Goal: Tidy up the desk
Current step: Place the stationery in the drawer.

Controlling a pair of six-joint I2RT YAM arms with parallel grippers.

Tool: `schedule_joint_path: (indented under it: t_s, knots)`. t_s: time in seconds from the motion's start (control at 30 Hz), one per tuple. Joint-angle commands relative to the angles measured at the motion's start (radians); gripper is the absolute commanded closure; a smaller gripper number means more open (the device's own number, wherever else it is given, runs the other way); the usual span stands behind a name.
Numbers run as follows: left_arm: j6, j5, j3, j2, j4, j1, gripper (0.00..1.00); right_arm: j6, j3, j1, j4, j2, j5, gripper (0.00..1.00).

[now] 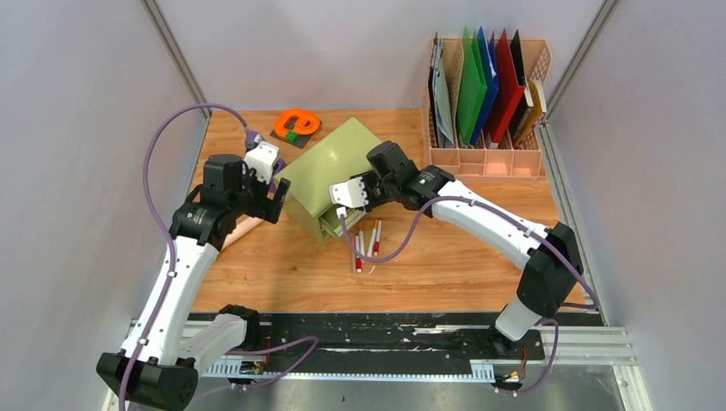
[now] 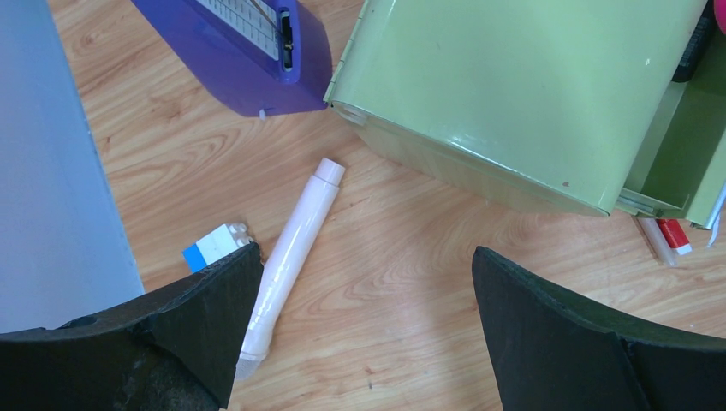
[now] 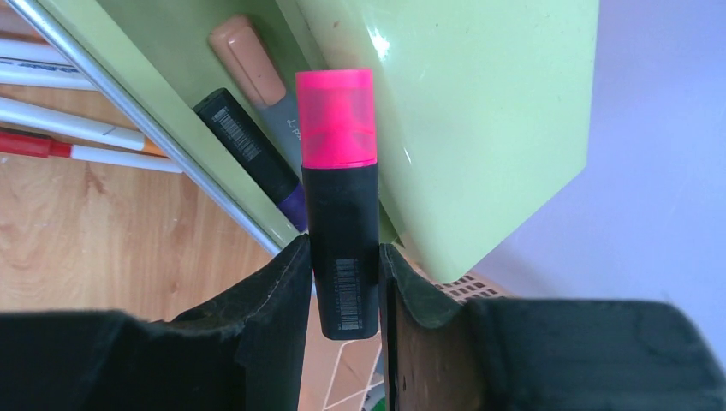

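The desk point(image 1: 445, 265) fills the middle of the space between the grey walls, its wood-grain top running back from the black and silver rail point(image 1: 385, 342) where both arms are bolted. A green drawer chest point(image 1: 330, 171) sits skewed near its centre, one drawer pulled out, with a peach-capped pen point(image 3: 250, 58) and a black marker point(image 3: 248, 150) lying inside. The right gripper point(image 3: 344, 257) is at that open drawer, its fingers pressed tight against the black barrel of a pink-capped highlighter point(image 3: 338, 163), cap pointing away from the wrist. The left gripper point(image 2: 365, 257) hangs over bare wood just left of the chest with its fingers spread wide and nothing between them. Below it lie a pale tube-shaped pen point(image 2: 291, 257) and, just beside that, a small white and blue block point(image 2: 214, 246); a purple object point(image 2: 248, 51) rests near the chest's corner. A few markers point(image 1: 366, 244) lie loose in front of the chest. A peach file rack point(image 1: 484, 154) holding coloured folders stands at the far right corner, and an orange object point(image 1: 295, 124) lies at the far edge.
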Motion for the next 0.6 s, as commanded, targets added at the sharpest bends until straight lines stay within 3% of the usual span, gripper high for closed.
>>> schedule_joint_path:
  t_s: [0.0,0.43,0.57]
  knots:
    - [-0.002,0.001,0.035,0.001,0.026,0.008,0.0,-0.11,-0.023,0.024,0.078,0.01,0.086,1.0]
    - [-0.002,0.002,0.031,0.003,0.026,0.008,0.0,-0.133,-0.049,0.066,0.098,0.031,0.105,1.0]
    - [-0.002,0.002,0.032,0.002,0.026,0.008,0.0,-0.117,-0.043,0.069,0.119,0.039,0.126,0.83]
